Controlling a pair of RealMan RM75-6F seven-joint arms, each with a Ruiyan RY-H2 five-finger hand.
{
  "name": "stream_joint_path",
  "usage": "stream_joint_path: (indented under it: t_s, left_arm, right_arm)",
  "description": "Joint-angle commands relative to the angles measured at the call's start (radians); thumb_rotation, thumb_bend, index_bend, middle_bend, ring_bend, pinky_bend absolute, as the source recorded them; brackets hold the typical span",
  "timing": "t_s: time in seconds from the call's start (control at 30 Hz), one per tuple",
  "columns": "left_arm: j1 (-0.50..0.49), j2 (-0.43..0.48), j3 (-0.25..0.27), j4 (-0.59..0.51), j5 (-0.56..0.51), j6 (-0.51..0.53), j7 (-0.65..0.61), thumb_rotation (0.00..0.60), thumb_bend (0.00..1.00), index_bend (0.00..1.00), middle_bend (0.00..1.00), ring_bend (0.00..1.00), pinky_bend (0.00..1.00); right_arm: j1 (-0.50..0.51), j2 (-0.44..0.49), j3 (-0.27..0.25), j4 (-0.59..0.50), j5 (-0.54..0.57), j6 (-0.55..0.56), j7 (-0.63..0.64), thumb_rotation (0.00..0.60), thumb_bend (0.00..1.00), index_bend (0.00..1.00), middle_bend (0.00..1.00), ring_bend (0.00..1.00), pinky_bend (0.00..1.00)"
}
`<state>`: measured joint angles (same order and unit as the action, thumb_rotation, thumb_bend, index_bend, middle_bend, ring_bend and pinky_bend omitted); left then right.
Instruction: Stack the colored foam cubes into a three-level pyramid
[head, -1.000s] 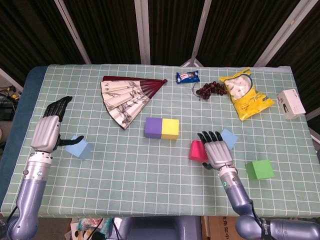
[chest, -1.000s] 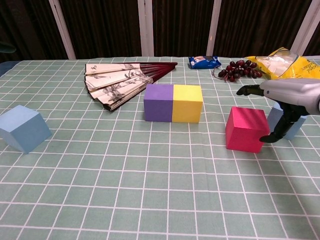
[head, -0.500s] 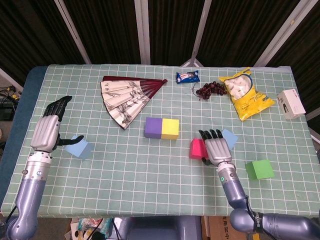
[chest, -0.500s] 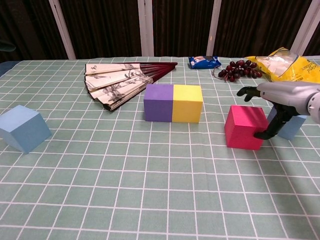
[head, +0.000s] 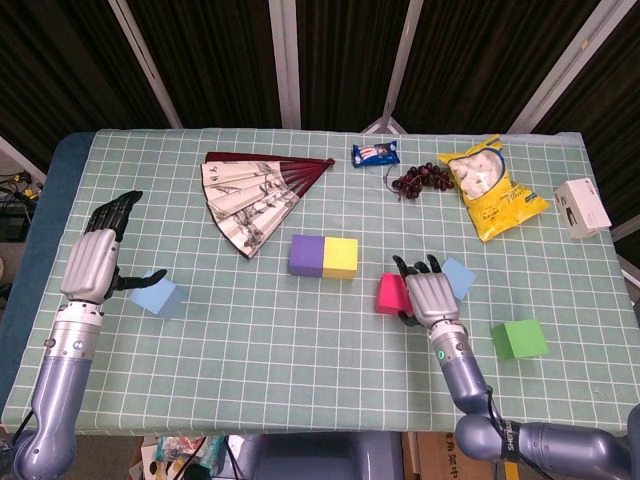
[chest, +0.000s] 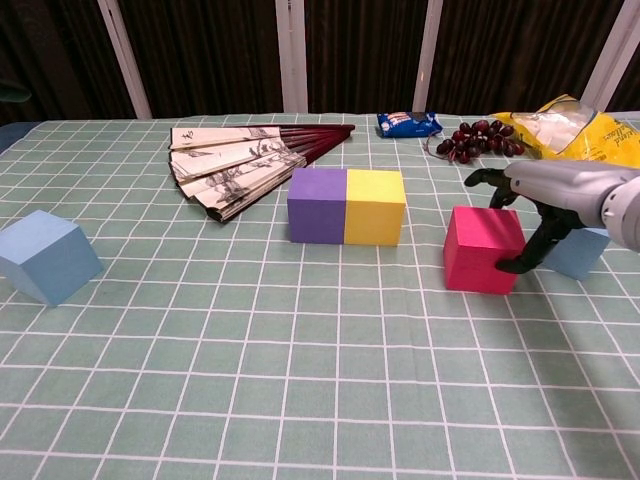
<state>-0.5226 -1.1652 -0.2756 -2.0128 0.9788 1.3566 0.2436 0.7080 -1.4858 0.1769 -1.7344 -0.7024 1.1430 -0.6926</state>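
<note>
Looking down from the head view, the right hand (head: 426, 296) lay against the pink cube (head: 391, 295), right of the purple cube (head: 306, 254) and yellow cube (head: 340, 257). In the chest view, its fingers (chest: 487, 181) spread over the cube, thumb in front; pushing unevenly could twist it off line.

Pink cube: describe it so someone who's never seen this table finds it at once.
Find the purple cube and yellow cube touching side by side mid-table. To their right, across a gap, sits the pink cube, with the right hand against its right side. It is the only pink block; the light blue cube just beyond that hand is paler.
</note>
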Motion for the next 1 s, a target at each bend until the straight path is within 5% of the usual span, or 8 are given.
stream_joint_path:
  t_s: [0.03,0.43,1.0]
  left_arm:
    - [0.001,0.0,-0.001,0.001,0.001,-0.002,0.0,0.6,0.07,0.0,0.04,0.06,0.05]
    - [0.003,-0.004,-0.007,0.006,0.002,-0.003,0.012,0.6,0.07,0.0,0.04,0.06,0.05]
    - [-0.004,-0.021,-0.02,0.033,-0.028,-0.007,0.038,0.6,0.07,0.0,0.04,0.06,0.05]
  right_arm:
    - [0.004,-0.003,-0.001,0.012,-0.012,-0.002,0.007,0.6,0.32,0.0,0.36,0.19,0.0]
    - [0.029,0.017,0.03,0.056,-0.025,-0.057,0.059,0.6,0.33,0.0,0.36,0.19,0.0]
    - [0.133,0.048,0.064,0.122,0.113,-0.184,0.042,0.6,0.33,0.0,0.36,0.19,0.0]
